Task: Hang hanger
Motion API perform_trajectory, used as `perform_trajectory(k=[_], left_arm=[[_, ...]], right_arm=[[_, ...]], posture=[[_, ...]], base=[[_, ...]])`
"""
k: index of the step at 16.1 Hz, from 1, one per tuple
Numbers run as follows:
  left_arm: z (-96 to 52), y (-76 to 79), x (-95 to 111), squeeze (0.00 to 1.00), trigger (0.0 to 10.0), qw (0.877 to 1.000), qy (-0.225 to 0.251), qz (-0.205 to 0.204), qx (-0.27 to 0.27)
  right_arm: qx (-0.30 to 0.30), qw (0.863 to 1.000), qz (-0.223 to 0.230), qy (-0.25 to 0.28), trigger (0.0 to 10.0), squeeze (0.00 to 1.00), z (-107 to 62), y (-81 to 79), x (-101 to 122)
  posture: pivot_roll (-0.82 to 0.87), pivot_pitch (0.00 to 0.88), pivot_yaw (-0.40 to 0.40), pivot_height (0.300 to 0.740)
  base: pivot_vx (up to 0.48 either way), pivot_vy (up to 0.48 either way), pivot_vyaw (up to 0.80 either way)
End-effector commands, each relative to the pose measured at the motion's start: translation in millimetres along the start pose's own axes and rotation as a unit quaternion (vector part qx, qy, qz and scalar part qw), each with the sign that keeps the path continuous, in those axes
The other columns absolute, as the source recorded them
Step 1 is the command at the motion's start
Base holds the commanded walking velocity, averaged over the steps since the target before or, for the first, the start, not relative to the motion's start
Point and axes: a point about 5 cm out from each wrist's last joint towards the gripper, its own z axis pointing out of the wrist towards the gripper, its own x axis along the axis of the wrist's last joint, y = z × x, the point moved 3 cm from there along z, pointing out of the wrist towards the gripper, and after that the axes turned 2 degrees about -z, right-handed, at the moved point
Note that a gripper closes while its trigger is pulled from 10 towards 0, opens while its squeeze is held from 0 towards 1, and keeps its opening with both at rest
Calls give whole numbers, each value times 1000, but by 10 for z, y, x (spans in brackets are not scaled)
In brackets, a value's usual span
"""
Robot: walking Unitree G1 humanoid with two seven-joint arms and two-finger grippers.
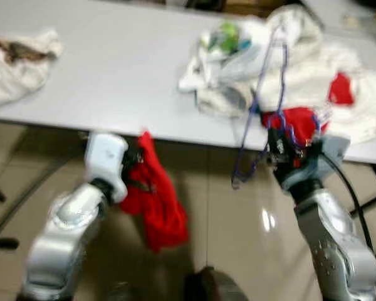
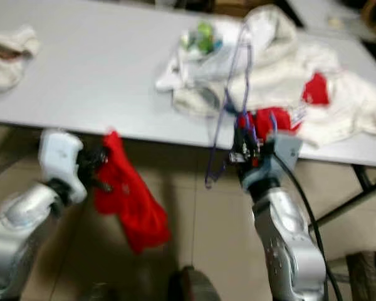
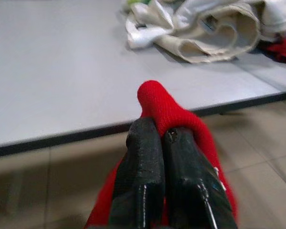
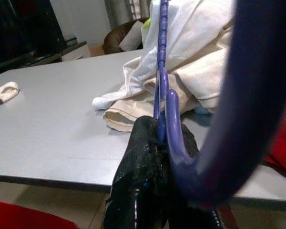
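Hanger [image 1: 258, 106] above grey table [image 1: 113, 69]

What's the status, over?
Left claw shut on red cloth, below table edge. Right claw shut on blue hanger. Clothes pile behind hanger.

We see a red garment [image 3: 155, 102] of knitted cloth, its weave fine and matt, pinched between our left gripper [image 3: 164, 143]'s black fingers, which look smooth and faintly glossy. The blue hanger [image 4: 164, 95] in our right gripper [image 4: 157, 138] looks like smooth plastic with a ribbed stretch. The table [image 1: 113, 75] is pale grey and matt; the floor tiles [image 1: 263, 219] shine; the heaped clothes [image 1: 301, 56] are soft cloth.
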Motion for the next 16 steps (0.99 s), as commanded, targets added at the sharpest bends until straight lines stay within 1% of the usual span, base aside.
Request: perform_trajectory(k=[1,2,5,7,10,12,14,16], left_arm=[[-7,-21,106,0,10000,1000,19,12,3],[-7,-21,105,0,10000,1000,19,12,4],[-4,-25,105,0,10000,1000,20,12,5],[2,-24,105,0,10000,1000,19,13,5],[2,-45,70,0,10000,1000,12,16,16],[8,-66,16,0,10000,1000,3,12,23],[42,-77,-8,0,10000,1000,2,10,24],[79,-89,-11,0,10000,1000,6,8,28]], right_arm=[[2,1000,-3,12,10000,0,-14,-12,67],[2,1000,-3,13,10000,0,-17,-14,75],[8,1000,-7,19,10000,0,-52,-194,118],[9,1000,-7,19,10000,0,-47,-198,122],[13,1000,-6,15,10000,0,-14,-272,149],[21,1000,-13,6,10000,0,11,-292,141],[37,999,-30,-9,10000,0,77,-273,118],[41,998,-44,-22,10000,0,100,-241,83]], posture=[[-106,148,-80,740],[-106,148,-80,740],[-106,148,-80,740],[-106,146,-81,740],[-100,122,-89,740],[-96,96,-80,740],[-94,53,-58,740],[-93,38,-54,740]], base=[[0,0,0],[0,0,0],[0,0,0],[0,0,0],[0,0,0],[0,0,0],[0,0,0],[0,0,0]])
